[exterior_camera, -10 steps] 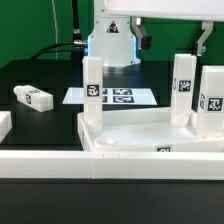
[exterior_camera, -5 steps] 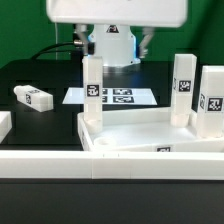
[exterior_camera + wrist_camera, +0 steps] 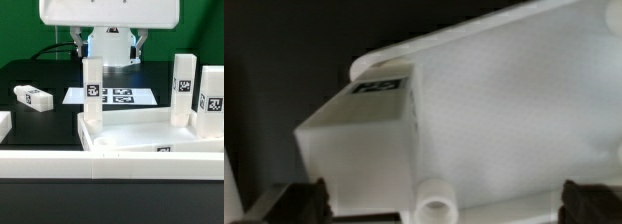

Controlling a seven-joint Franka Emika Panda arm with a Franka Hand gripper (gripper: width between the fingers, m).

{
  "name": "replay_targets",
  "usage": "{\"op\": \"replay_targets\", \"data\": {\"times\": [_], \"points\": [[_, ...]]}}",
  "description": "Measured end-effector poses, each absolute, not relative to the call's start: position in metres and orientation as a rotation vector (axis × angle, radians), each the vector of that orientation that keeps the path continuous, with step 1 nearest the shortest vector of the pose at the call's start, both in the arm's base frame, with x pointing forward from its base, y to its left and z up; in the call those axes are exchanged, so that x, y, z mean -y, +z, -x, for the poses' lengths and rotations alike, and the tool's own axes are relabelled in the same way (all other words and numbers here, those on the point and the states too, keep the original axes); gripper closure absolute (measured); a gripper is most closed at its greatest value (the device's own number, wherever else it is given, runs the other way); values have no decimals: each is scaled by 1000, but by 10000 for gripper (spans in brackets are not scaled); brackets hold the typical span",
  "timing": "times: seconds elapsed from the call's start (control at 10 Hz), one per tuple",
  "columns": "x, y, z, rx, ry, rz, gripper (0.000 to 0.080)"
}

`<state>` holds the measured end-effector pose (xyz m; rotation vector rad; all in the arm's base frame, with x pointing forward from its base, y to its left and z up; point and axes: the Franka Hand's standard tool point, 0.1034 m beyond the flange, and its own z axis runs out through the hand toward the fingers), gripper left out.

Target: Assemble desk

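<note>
The desk's white tabletop (image 3: 150, 135) lies with its rim up, and three tagged square legs stand in its corners: one on the exterior view's left (image 3: 92, 88) and two on the right (image 3: 182, 85) (image 3: 212, 100). Another leg (image 3: 32, 97) lies loose on the black table at the left. My gripper (image 3: 441, 205) hangs high over the left standing leg. It is open, with its dark fingertips (image 3: 295, 205) far apart and nothing between them. The wrist view looks down on that tagged leg (image 3: 367, 135) and the tabletop (image 3: 526, 90). A small round white stub (image 3: 434, 208) shows between the fingertips.
The marker board (image 3: 112, 97) lies flat behind the tabletop. A long white rail (image 3: 100, 165) runs across the front. The robot base (image 3: 110, 45) stands at the back middle. A white block (image 3: 4, 125) sits at the left edge.
The hand has swung from the exterior view's right to the middle above the left standing leg and dropped a little. The jaws stayed open. No part moved.
</note>
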<state>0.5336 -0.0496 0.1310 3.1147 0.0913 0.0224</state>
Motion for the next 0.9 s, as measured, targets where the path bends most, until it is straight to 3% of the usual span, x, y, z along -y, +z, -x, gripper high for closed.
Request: {"op": "replay_targets", "data": {"times": [0.4,0.9], "points": [[81,134,-502,-313,13,-3115,151],[83,131,-501,-670,7,-3050,151]]}}
